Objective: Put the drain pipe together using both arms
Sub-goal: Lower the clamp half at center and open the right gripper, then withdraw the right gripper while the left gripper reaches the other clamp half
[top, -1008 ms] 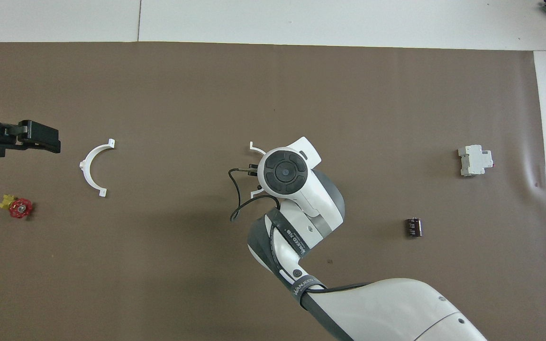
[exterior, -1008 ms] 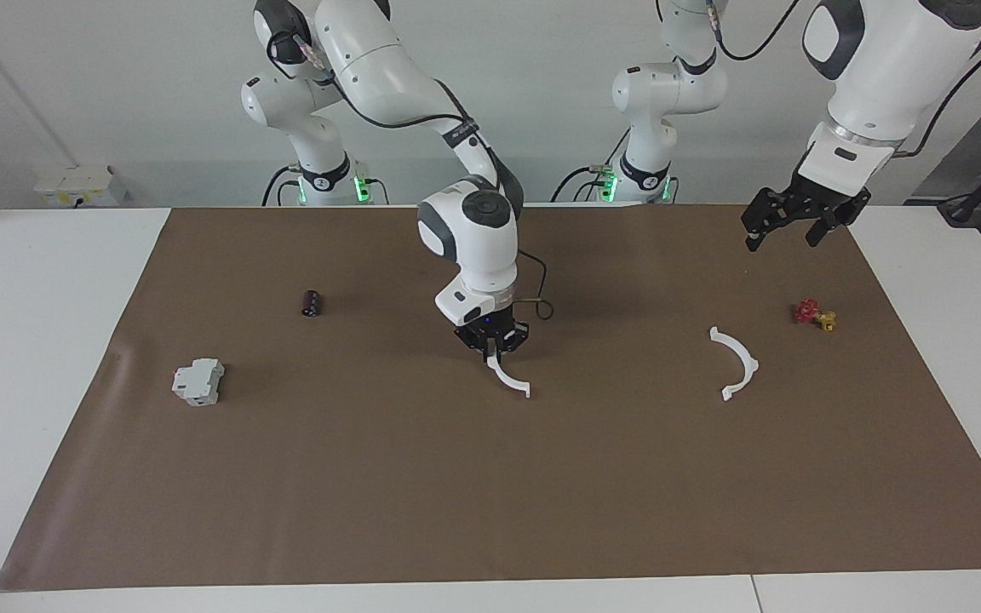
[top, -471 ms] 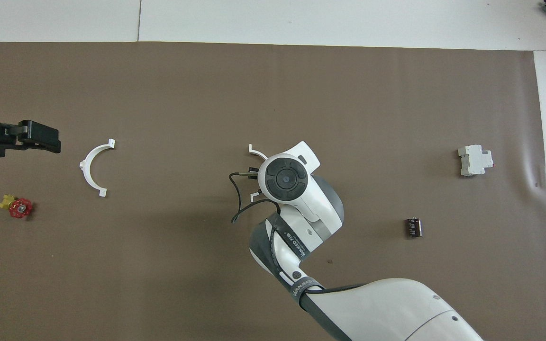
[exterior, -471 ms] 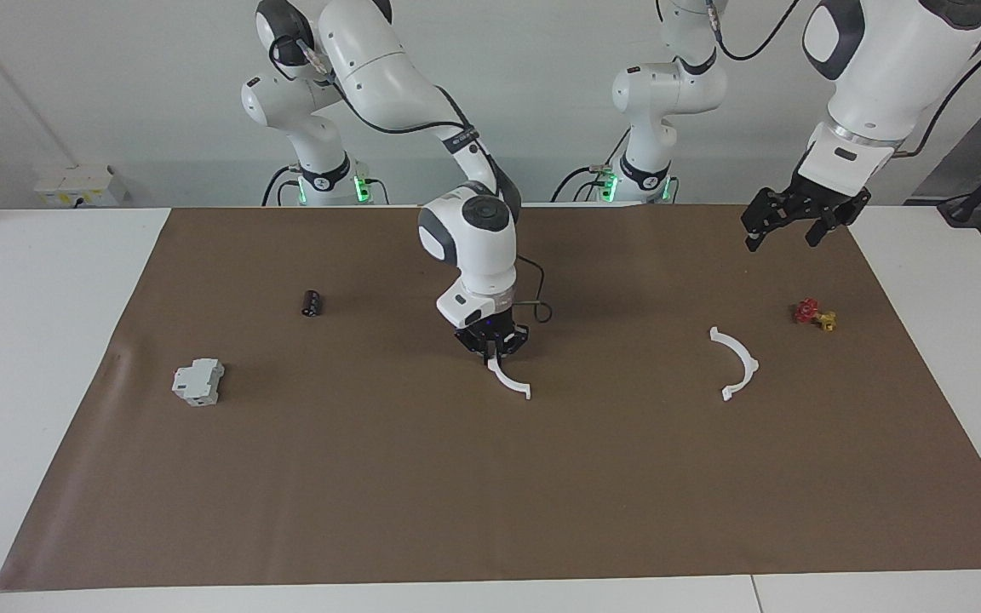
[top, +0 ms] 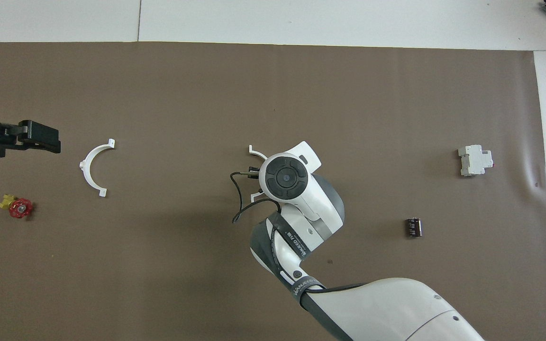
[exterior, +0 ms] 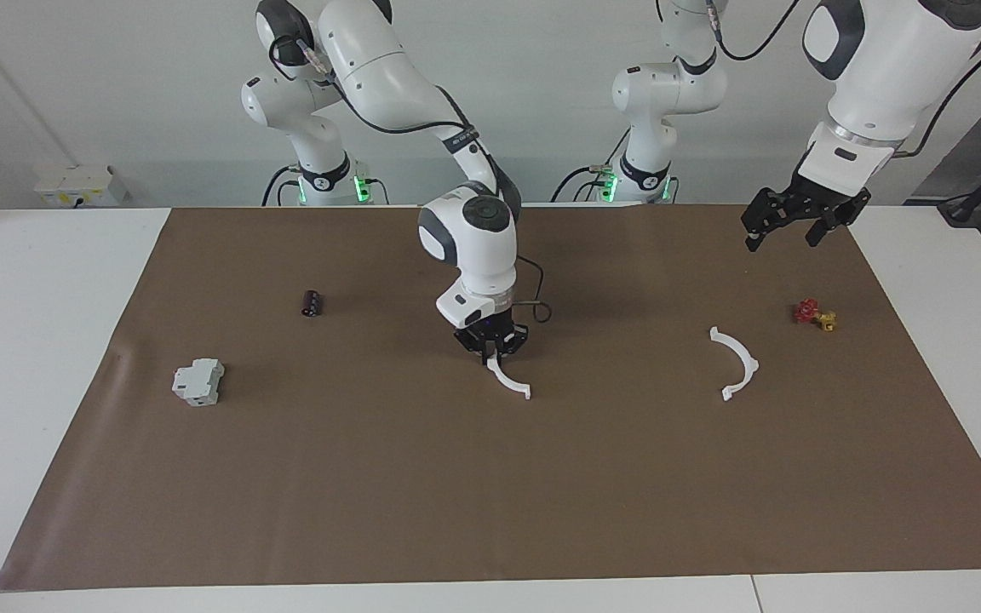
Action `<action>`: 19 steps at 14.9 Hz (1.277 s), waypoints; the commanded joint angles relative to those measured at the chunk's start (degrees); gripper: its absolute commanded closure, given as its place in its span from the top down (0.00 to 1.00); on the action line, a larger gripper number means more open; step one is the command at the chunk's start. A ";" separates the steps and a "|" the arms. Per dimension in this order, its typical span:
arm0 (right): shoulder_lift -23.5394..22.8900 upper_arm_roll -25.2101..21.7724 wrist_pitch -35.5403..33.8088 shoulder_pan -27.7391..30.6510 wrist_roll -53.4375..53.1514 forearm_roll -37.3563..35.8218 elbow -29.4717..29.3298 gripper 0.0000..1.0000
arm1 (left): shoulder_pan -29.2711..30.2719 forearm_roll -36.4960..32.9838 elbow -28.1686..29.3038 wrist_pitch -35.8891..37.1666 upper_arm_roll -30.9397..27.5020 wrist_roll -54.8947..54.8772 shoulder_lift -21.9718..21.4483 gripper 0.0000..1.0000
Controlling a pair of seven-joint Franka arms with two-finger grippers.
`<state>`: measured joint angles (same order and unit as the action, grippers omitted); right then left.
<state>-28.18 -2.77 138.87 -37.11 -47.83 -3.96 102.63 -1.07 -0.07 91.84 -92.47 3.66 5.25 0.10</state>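
Note:
The drain pipe is two separate white half-ring arcs lying on the brown mat [exterior: 371,477]. One arc [exterior: 510,381] lies mid-table. My right gripper [exterior: 491,350] stands low over the middle of it, at or touching the tab. In the overhead view the right wrist covers that gripper, and only the arc's two tips [top: 254,151] show. The other arc [exterior: 740,364] [top: 91,166] lies alone toward the left arm's end. My left gripper [exterior: 784,232] [top: 50,141] hangs open and empty, high above the mat's corner there.
A grey-white boxy block [exterior: 198,381] [top: 475,160] and a small black cylinder [exterior: 312,302] [top: 414,227] lie toward the right arm's end. A red and yellow valve piece [exterior: 814,314] [top: 17,207] sits beside the lone arc, below the left gripper.
The right arm's wrist has shifted slightly over the middle arc, which stays in the same spot on the mat. The left arm has not moved.

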 commanded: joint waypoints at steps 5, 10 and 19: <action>10.67 -0.13 -10.28 6.25 -0.96 -0.70 -2.53 1.00 | 0.10 0.78 3.42 -0.42 -0.58 -0.42 -2.29 1.00; 19.99 -0.30 -20.11 16.96 13.61 -1.58 -2.61 1.00 | 0.63 0.78 12.75 -9.56 -2.07 -0.77 -4.32 1.00; 29.06 -0.57 -39.18 30.51 33.67 -0.52 -5.94 1.00 | 0.72 0.78 27.24 -30.80 -5.07 7.19 -2.92 1.00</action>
<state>0.42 -4.07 104.05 -7.86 -15.87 -4.41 98.51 -0.42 -0.07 113.18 -116.60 -1.41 7.35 -1.59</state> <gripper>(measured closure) 0.000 0.000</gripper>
